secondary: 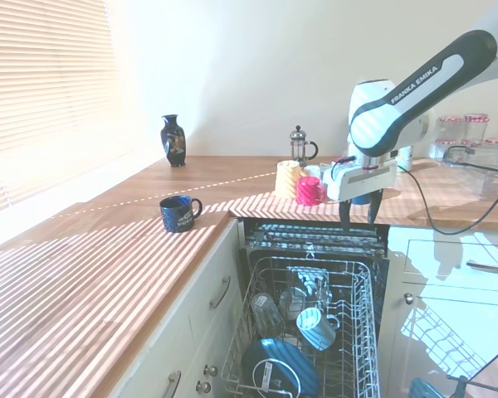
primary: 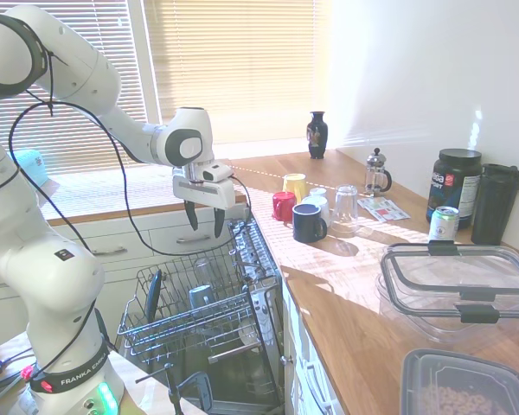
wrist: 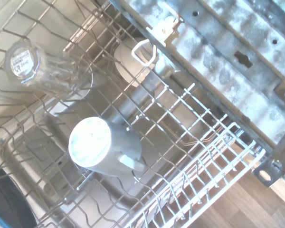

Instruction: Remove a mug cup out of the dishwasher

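In the first exterior view the tool (primary: 205,220) hangs above the pulled-out upper rack of the dishwasher (primary: 209,320), its fingers spread and pinching nothing. The mug cup (primary: 201,296) sits in that rack, below the tool and apart from it.

The second exterior view shows the tool (secondary: 358,212) over the far end of the rack (secondary: 353,332), empty. The mug cup (secondary: 316,327) stands upside down at a tilt in the rack, lower and nearer the camera, beside a clear glass (secondary: 266,313).

In the wrist view the mug cup (wrist: 102,148) stands among the wires with its handle visible, the glass (wrist: 40,66) close by.
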Controlling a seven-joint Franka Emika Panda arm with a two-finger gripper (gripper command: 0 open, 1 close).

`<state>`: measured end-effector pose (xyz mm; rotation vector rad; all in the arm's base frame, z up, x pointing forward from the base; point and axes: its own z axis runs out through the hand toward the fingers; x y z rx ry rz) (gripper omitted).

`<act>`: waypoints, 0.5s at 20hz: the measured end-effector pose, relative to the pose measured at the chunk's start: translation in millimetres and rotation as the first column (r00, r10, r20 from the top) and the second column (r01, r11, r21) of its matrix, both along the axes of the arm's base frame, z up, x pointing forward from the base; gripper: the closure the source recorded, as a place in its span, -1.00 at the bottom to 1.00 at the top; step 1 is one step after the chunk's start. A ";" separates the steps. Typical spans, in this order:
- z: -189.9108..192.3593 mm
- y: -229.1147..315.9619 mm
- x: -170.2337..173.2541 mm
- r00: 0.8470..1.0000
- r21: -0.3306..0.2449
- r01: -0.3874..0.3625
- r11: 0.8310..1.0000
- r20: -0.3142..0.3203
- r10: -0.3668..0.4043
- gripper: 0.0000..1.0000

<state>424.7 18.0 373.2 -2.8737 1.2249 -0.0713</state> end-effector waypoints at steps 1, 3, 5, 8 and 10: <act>-0.4 0.0 0.1 1.000 0.000 0.000 1.000 0.000 0.000 -1.00; -5.8 1.2 -2.8 1.000 -0.001 -0.002 1.000 0.001 0.002 -1.00; -21.5 7.0 -11.9 1.000 -0.005 -0.009 1.000 -0.001 0.009 -1.00; -51.2 27.7 -29.5 0.998 -0.017 -0.059 0.998 -0.020 0.058 -1.00; -70.2 43.3 -35.9 0.994 -0.032 -0.106 0.994 -0.040 0.104 -1.00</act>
